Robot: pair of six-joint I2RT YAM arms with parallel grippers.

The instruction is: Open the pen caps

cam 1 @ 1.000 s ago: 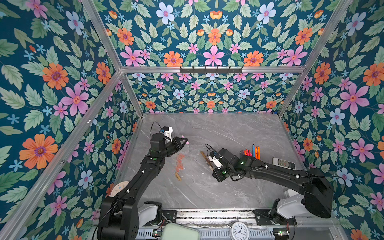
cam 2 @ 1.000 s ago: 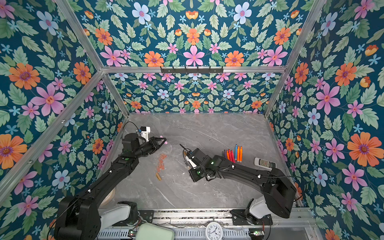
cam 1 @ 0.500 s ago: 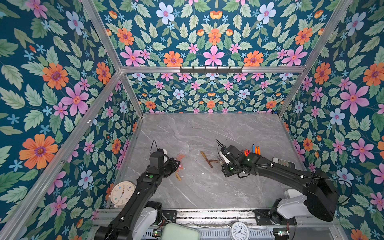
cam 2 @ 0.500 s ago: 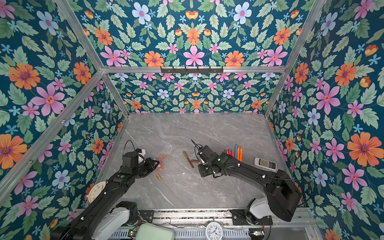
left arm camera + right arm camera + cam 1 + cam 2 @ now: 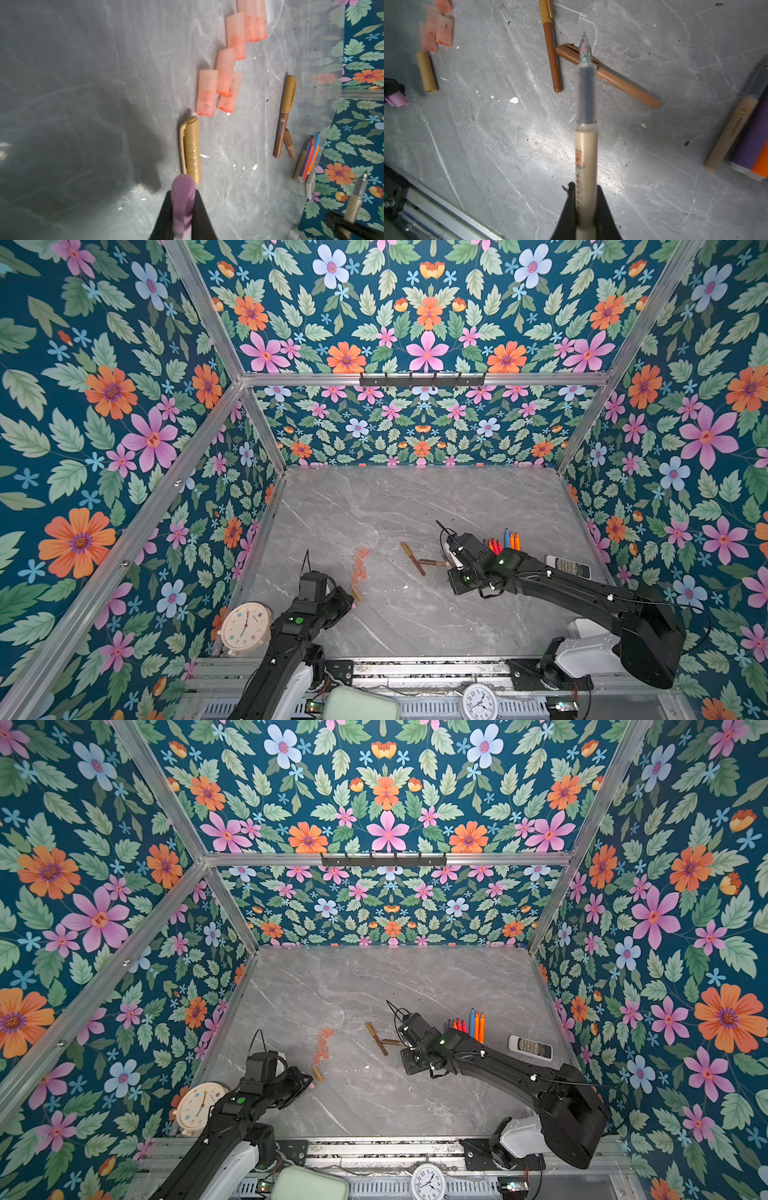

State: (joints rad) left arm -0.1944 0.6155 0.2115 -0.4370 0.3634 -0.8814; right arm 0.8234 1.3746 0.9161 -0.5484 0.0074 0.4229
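Note:
My left gripper (image 5: pixel 351 605) (image 5: pixel 309 1085) is shut on a purple pen cap (image 5: pixel 184 199), low over the table's front left. A gold cap (image 5: pixel 191 149) (image 5: pixel 356 593) lies just beyond it, then several orange-pink pen caps (image 5: pixel 226 68) (image 5: pixel 359 562) (image 5: pixel 322 1042). My right gripper (image 5: pixel 584 193) (image 5: pixel 449 562) is shut on a beige pen (image 5: pixel 586 124) whose grey neck and tip are bare. Under it two brown pens (image 5: pixel 552 52) (image 5: pixel 412 558) (image 5: pixel 376 1038) lie on the table, capped.
A row of coloured pens (image 5: pixel 505 541) (image 5: pixel 471 1025) lies behind the right arm, with a white remote (image 5: pixel 567 567) to its right. A cream clock (image 5: pixel 246 626) leans at the front left corner. Floral walls enclose the grey marble table (image 5: pixel 415 497).
The left gripper has pulled back towards the front with the purple cap. The right gripper has shifted slightly right with the pen, uncovering the two brown pens.

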